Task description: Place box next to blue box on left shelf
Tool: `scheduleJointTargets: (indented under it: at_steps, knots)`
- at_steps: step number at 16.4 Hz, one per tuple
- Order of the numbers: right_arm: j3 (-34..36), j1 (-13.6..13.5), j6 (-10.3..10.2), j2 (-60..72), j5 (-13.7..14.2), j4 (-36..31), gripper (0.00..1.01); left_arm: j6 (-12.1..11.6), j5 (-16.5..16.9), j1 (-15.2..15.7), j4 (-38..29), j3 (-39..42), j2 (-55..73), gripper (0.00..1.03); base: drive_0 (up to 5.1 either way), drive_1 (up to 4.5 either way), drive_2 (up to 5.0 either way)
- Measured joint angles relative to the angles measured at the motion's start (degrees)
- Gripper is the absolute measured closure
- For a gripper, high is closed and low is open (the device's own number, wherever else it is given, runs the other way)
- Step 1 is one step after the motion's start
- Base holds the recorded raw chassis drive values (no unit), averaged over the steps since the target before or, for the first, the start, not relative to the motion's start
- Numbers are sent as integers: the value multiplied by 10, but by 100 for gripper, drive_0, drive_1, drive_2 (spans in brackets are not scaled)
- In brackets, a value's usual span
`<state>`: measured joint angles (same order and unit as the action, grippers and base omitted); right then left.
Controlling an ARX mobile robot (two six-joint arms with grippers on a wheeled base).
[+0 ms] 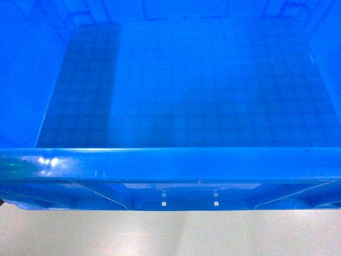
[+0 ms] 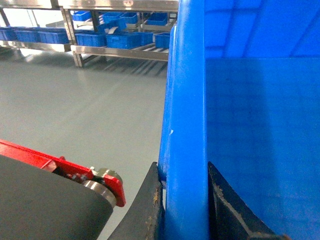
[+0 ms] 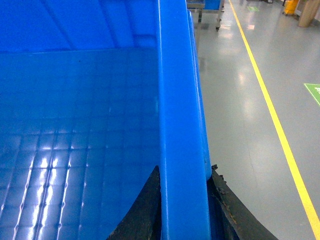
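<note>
The bright-blue box (image 1: 176, 90) fills the head view, with its open grid floor facing up and its near rim (image 1: 170, 162) across the bottom. My left gripper (image 2: 184, 175) is shut on the box's left rim (image 2: 187, 100), one black finger (image 2: 150, 200) on each side of the wall. My right gripper (image 3: 185, 172) is shut on the right rim (image 3: 180, 100) in the same way. The box hangs above the grey floor. Far across the floor stands a grey metal shelf (image 2: 120, 51) holding several blue boxes (image 2: 120, 40).
A red bracket (image 2: 107, 187) on a dark round body (image 2: 40, 205) sits low on the left, beside my left gripper. On the right, a yellow floor line (image 3: 272, 110) runs away from me, with a green floor mark (image 3: 312, 92) beyond it.
</note>
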<state>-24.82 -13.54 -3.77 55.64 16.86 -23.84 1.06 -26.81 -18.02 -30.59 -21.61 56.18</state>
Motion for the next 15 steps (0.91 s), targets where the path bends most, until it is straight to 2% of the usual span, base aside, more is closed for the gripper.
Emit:
scheduleJointTargets:
  at_steps: [11,12,15]
  knots:
    - [0,0,0,0,0,0,84,0,0,0,0,0,0,87,-142,-142,-142]
    - [0,0,1,-2,1,1,84,0,2,0,0,0,0,87,0,0,0]
    - [0,0,2,-3,0,-2,84,0,-2,-1,-2,1,-3,87,20,429,-390]
